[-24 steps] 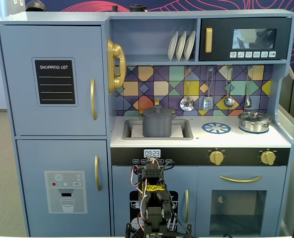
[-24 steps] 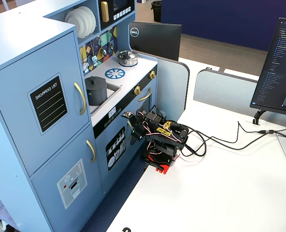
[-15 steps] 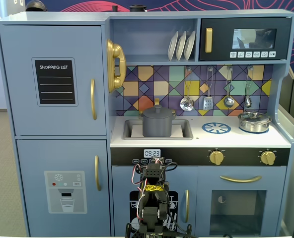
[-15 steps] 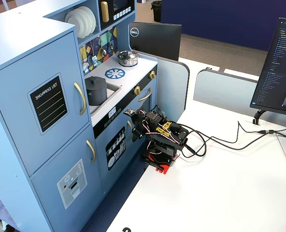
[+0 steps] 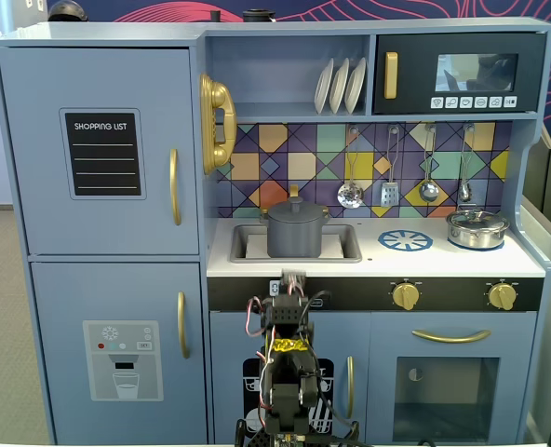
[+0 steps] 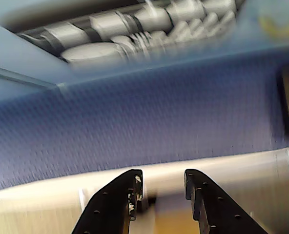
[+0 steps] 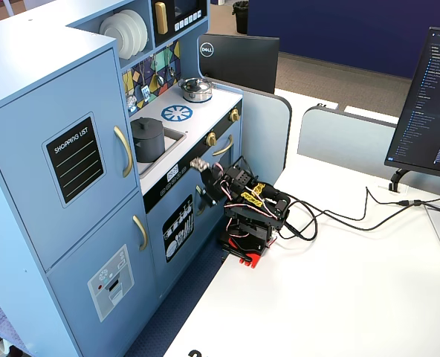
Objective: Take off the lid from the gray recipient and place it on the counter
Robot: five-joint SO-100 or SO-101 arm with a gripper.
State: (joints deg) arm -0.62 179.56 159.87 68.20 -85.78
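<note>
The approach is only being begun; the pincer is being held empty and slightly parted, low before the counter; it is needing to be raised to the lid being carried on the gray recipient.

The pot sits in the sink with the lid on top. The burner ring is to its right in that fixed view. I sit in front, below the counter.

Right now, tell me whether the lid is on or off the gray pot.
On. The lid sits flat on the gray pot in the sink, knob up; the tool is below the counter edge, not touching it.
</note>
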